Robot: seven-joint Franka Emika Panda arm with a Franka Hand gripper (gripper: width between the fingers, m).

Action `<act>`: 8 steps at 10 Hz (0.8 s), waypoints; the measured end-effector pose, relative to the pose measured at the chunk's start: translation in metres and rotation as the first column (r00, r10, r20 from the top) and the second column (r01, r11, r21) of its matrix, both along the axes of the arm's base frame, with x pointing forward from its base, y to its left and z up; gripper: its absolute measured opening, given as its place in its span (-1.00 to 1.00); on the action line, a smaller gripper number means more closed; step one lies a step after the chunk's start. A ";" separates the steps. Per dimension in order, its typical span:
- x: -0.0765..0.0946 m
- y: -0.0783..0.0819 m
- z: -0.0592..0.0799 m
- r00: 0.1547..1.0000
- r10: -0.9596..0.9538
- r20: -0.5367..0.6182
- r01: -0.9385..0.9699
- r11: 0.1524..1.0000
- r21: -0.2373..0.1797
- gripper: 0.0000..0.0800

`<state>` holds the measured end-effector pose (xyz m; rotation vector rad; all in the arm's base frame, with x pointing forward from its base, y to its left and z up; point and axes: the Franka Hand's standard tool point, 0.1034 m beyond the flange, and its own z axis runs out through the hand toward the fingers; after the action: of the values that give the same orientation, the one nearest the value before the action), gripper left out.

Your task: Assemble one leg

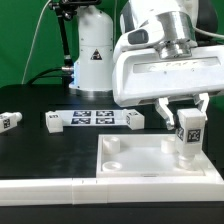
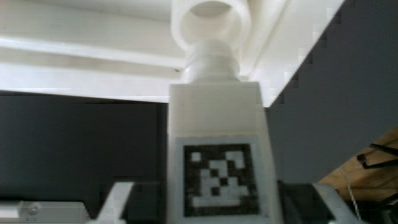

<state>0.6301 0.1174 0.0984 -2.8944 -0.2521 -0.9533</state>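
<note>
A white leg (image 1: 189, 133) with a black-and-white tag stands upright in my gripper (image 1: 187, 113), whose fingers close on its sides. Its lower end is at the surface of the large white square tray (image 1: 150, 160), near the tray's corner at the exterior view's right. In the wrist view the leg (image 2: 221, 130) fills the middle, its tag facing the camera, its far end pointing at a round corner hole (image 2: 212, 17) in the tray. Light fingers (image 2: 297, 203) flank it. Another leg (image 1: 9, 121) lies on the black table at the exterior view's left.
The marker board (image 1: 94, 120) lies on the table behind the tray. A round white socket (image 1: 112, 146) sits on the tray's back corner at the exterior view's left. A white robot base (image 1: 90, 55) stands at the back. A white rail (image 1: 40, 186) runs along the front.
</note>
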 end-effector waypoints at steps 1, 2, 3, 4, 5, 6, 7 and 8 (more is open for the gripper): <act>0.000 0.000 -0.001 1.000 -0.001 -0.001 0.001 1.000 0.000 -0.27; -0.002 -0.001 -0.003 1.000 -0.001 -0.003 0.001 1.000 -0.001 -0.27; -0.003 -0.001 -0.006 1.000 -0.001 -0.004 0.001 1.000 -0.001 -0.27; -0.003 0.000 -0.007 1.000 -0.001 0.003 0.001 1.000 -0.001 -0.27; -0.004 0.000 -0.007 1.000 0.000 0.003 0.000 1.000 -0.001 -0.27; -0.004 0.000 -0.007 1.000 0.000 0.003 0.000 1.000 -0.001 -0.27; -0.004 0.000 -0.007 1.000 0.000 0.002 0.000 1.000 -0.001 -0.27; -0.004 0.000 -0.007 1.000 0.000 0.001 0.000 1.000 -0.001 -0.27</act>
<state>0.6265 0.1176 0.0918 -2.8950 -0.2526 -0.9546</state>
